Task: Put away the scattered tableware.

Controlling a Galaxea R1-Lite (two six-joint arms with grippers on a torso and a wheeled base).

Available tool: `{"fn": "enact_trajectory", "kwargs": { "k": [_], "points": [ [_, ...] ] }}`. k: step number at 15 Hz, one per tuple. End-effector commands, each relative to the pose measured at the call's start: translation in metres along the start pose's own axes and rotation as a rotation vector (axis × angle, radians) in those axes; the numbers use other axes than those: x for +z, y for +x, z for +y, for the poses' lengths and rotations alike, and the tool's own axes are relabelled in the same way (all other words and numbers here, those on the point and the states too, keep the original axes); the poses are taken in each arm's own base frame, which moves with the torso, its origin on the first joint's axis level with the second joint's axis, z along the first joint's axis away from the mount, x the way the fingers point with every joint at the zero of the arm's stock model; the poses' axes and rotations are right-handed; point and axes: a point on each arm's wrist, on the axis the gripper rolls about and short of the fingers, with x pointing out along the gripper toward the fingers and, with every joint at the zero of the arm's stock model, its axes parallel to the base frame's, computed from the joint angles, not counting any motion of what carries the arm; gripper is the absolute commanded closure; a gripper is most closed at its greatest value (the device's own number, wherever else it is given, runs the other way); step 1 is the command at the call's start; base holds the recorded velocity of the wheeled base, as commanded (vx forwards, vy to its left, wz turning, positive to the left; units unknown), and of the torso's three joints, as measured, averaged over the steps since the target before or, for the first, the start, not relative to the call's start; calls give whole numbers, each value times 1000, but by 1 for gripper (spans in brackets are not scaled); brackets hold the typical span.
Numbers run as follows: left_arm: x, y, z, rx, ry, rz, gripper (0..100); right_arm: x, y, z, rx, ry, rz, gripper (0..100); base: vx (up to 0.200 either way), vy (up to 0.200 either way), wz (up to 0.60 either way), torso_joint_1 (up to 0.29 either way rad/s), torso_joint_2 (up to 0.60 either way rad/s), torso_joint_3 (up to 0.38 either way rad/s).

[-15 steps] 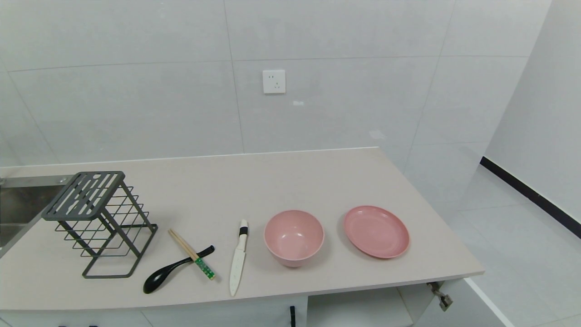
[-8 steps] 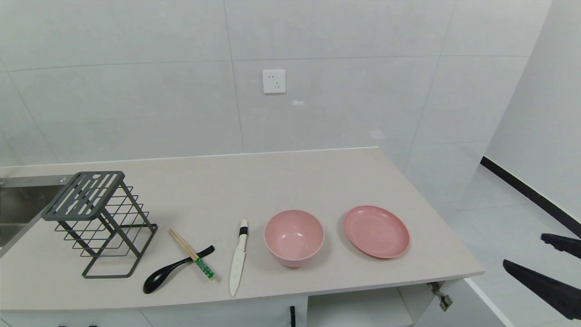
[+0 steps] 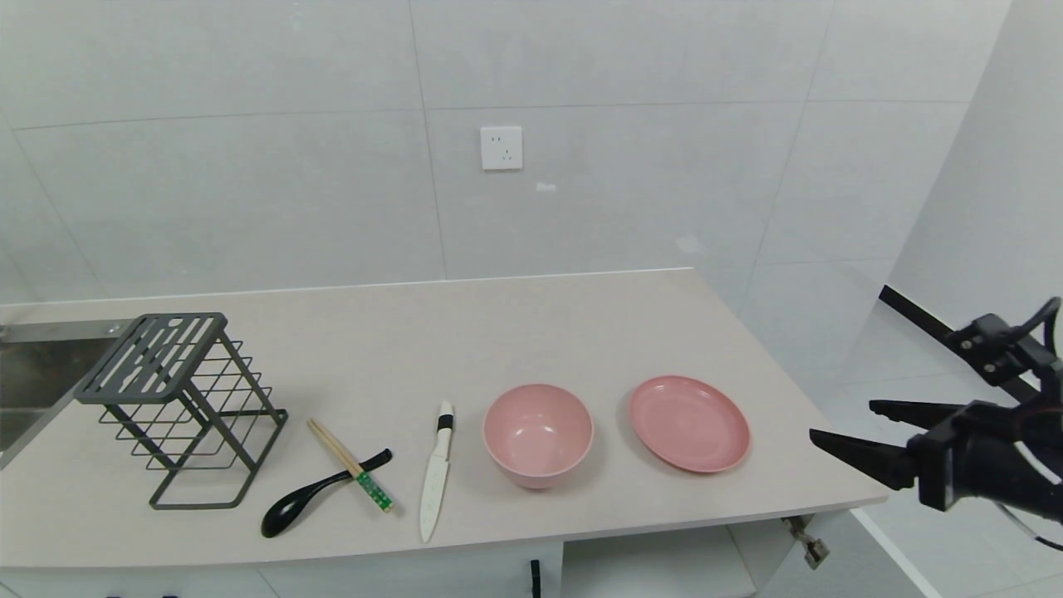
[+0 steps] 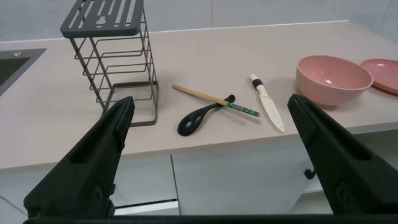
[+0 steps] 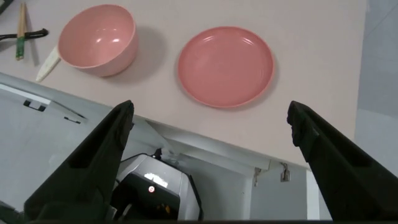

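Right gripper (image 3: 843, 419) hangs off the counter's (image 3: 515, 332) 3 o'clock end, claw wide, empty. Left gripper (image 4: 209, 102) is raised before the counter's front edge, claw wide, empty. Tableware along the counter front, head view: rack (image 3: 154, 357) toward 9 o'clock, then spoon (image 3: 286, 511) with chopsticks (image 3: 340, 453) across its handle, knife (image 3: 433, 486), bowl (image 3: 538, 432), and plate (image 3: 688, 423) at the bowl's 3 o'clock, apart.

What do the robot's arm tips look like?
The right end effector is matte black: two long fingers tapering to points, behind them a blocky black wrist, a screwed bracket and looping black cable. The left end effector has matching black wedge fingers.
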Motion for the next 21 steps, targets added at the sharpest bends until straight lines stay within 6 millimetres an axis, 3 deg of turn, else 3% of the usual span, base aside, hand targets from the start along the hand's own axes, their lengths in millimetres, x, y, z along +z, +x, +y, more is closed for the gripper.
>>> {"fn": "enact_trajectory", "kwargs": {
  "k": [1, 2, 7, 16, 21],
  "points": [
    [0, 0, 0, 0, 7, 0, 0, -18, 39, -14, 10, 36, 96, 0, 0, 0, 0, 0, 0, 0],
    [0, 0, 0, 2, 12, 1, 0, -24, 56, -21, 8, 30, 82, 0, 0, 0, 0, 0, 0, 0],
    [0, 0, 0, 18, 15, -1, 0, -37, 103, -36, -7, 25, 83, 0, 0, 0, 0, 0, 0, 0],
    [0, 0, 0, 18, 13, -1, 0, -48, 145, -56, -22, 39, 105, 0, 0, 0, 0, 0, 0, 0],
    [0, 0, 0, 18, 13, -1, 0, -52, 189, -74, -24, 35, 96, 0, 0, 0, 0, 0, 0, 0]
  ]
}}
